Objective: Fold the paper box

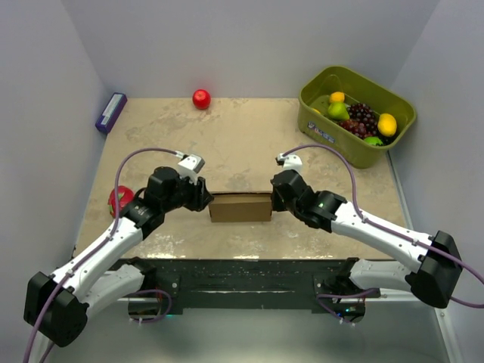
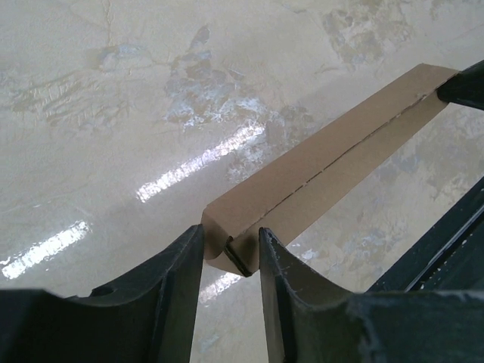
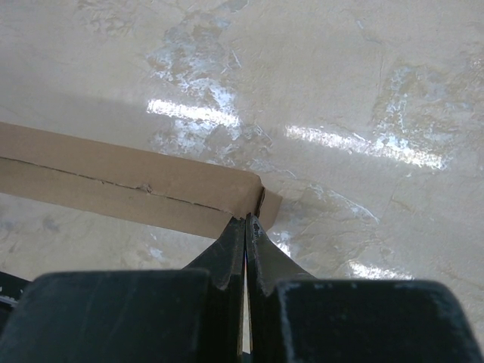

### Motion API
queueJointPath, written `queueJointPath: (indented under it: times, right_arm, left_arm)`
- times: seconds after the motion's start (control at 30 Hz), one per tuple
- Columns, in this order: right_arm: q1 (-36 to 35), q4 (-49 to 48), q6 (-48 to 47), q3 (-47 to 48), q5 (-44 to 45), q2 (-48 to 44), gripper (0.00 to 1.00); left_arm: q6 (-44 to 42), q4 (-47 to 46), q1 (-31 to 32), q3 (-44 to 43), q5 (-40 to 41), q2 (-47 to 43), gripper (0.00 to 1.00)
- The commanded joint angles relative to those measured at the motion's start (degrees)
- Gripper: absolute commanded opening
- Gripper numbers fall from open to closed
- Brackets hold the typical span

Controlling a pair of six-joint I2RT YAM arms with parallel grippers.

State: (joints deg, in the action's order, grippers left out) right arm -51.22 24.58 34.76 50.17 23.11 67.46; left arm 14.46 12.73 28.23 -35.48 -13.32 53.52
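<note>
The paper box (image 1: 240,207) is a plain brown cardboard piece, folded into a long narrow shape, held up above mid-table between both arms. My left gripper (image 1: 206,198) is at its left end. In the left wrist view that end of the box (image 2: 340,151) fills the gap between the two fingers of the left gripper (image 2: 231,242), and both touch it. My right gripper (image 1: 275,198) is at the right end. In the right wrist view its jaws (image 3: 246,219) are shut tight, tips against the box's (image 3: 136,185) end corner beside a small side flap.
An olive-green bin (image 1: 333,140) holding fruit stands at the back right. A red apple (image 1: 201,98) lies at the back centre and a purple-blue block (image 1: 110,112) at the back left wall. A red object (image 1: 119,199) sits beside the left arm. The black base rail (image 1: 242,276) runs along the near edge.
</note>
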Motion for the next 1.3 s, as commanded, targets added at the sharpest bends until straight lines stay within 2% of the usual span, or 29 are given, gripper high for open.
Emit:
queueJointPath:
  times: [0.0,0.17,0.47,0.63,0.83,1.07,1.2,1.23,1.27]
  right_arm:
    - [-0.98,3.98,1.53,0.36,0.61,0.92,0.00]
    - [-1.16,4.51,1.89,0.28,1.14,0.48,0.00]
    - [-2.74,5.48,3.29,0.89,2.98,-0.84,0.00]
    - [-4.24,7.06,4.87,1.07,4.39,-2.24,0.00]
    - [-5.12,9.34,6.37,0.45,6.06,-4.09,0.00]
    - [-5.20,11.19,6.72,0.89,8.96,-3.83,0.00]
    - [-5.20,11.11,7.51,0.72,9.85,-2.34,0.00]
    - [-5.20,10.76,7.51,0.46,9.58,-2.25,0.00]
    - [-5.20,10.41,7.51,0.37,9.32,-2.07,0.00]
  left_arm:
    - [0.75,0.98,1.39,-1.96,5.41,-0.08,0.48]
    - [1.45,1.24,1.92,-1.78,6.56,0.01,0.53]
    - [4.00,-3.15,2.01,-0.29,3.74,2.11,0.40]
    - [5.31,-6.30,2.27,-0.55,4.80,3.61,0.37]
    - [6.72,-10.79,5.61,-1.16,6.11,9.14,0.36]
    - [6.46,-11.85,7.10,-2.57,7.34,11.61,0.36]
    - [5.58,-9.76,7.19,-4.59,8.74,10.82,0.47]
    - [5.06,-8.96,7.19,-4.94,9.19,10.38,0.55]
    - [4.79,-8.26,7.19,-5.21,9.63,10.21,0.59]
